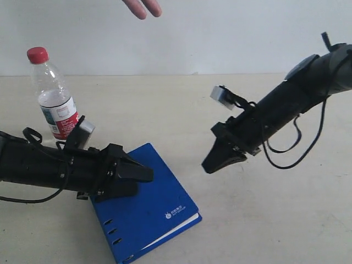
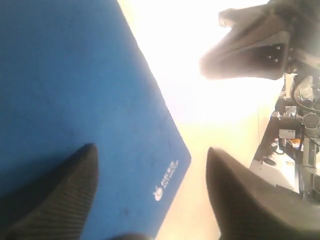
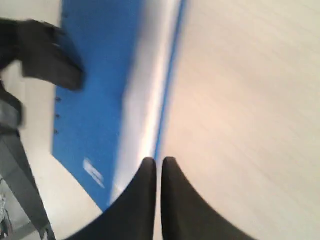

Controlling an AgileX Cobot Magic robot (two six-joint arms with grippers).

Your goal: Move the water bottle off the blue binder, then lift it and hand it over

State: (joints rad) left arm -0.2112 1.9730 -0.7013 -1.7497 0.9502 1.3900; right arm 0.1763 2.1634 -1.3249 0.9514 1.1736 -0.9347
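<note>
**The water bottle [image 1: 52,93] stands upright at the upper left, and the blue binder [image 1: 159,212] lies flat on the bench [image 1: 264,220] at the lower middle.**

Only the exterior view gives us the bottle: clear plastic, red cap, a red, white and green label. It stands apart from the binder, and the left arm [image 1: 38,162] hides its foot. In the same view we see a person's hand [image 1: 142,6] at the top edge. The left wrist view shows the left fingers [image 1: 137,177] spread apart over the binder's cover, near its white logo [image 2: 165,181], holding nothing. The right wrist view is blurred; it shows the right fingers [image 1: 213,164] pressed together and empty above the bench, beside the binder's edge.
</note>
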